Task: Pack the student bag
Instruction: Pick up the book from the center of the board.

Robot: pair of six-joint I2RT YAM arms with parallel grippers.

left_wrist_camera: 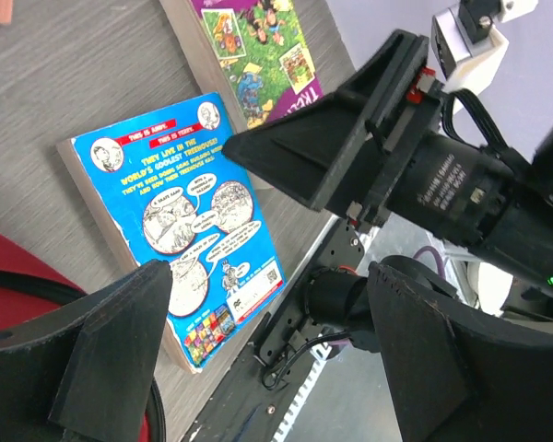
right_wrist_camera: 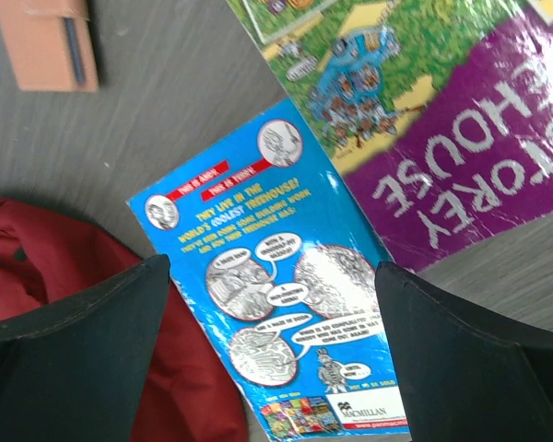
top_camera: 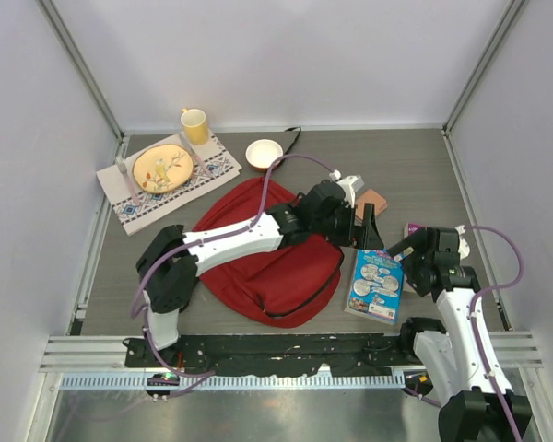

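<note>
The left pincer (left_wrist_camera: 276, 368) stands wide open with nothing between its jaws, hanging over the 3 o'clock edge of the student bag (top_camera: 258, 267). The right pincer (right_wrist_camera: 276, 359) is spread just as wide and is also empty, directly above a blue book (right_wrist_camera: 286, 304). The 2 pincers sit close together.

The student bag lies flat mid-desk (top_camera: 442, 175), with the blue book flat on the desk just beside it at 4 o'clock. A purple book (right_wrist_camera: 442, 120) meets the blue one at its 1 o'clock, and a small brown item (top_camera: 371, 203) lies at its 12 o'clock.

The step in hand looks like lifting the blue book. Only 1 arm should descend while the other backs away, since they crowd the same spot. A flat book gives little to grip, so the jaws should straddle its short width and bite at the edges.

The left arm (top_camera: 240, 238) covers the bag's upper part, so whether its zip is open cannot be told. Which book lies on top is unclear. The brown item may be a notebook or a wallet.
</note>
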